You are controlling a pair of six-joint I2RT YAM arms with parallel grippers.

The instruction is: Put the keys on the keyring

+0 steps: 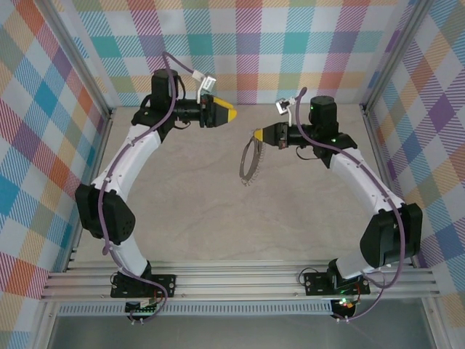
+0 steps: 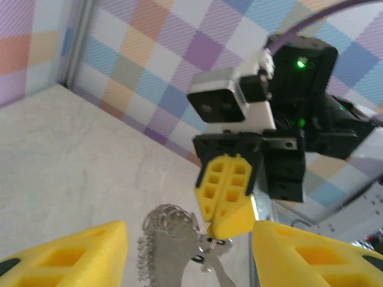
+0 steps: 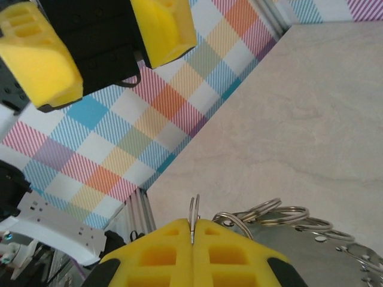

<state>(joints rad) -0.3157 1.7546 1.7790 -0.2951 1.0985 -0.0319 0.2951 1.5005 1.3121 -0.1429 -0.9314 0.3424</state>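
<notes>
The keyring [image 1: 249, 164], a large thin silvery hoop fringed with small rings, hangs on edge from my right gripper [image 1: 256, 135] above the table. In the right wrist view the right gripper [image 3: 192, 224] is shut on small wire rings at the hoop's edge, with more beside them. My left gripper [image 1: 231, 114] is open and points at the right one from a short way off. In the left wrist view its yellow fingers [image 2: 66, 254] stand apart on either side of the keyring [image 2: 164, 248]. A small silvery key-like piece [image 2: 219, 252], perhaps the keys, hangs under the right fingertips.
The beige table [image 1: 182, 196] is ringed by plaid walls [image 1: 43, 109] and metal posts. An aluminium rail [image 1: 240, 280] carrying both arm bases runs along the near edge. The two wrists face each other at the back of the table.
</notes>
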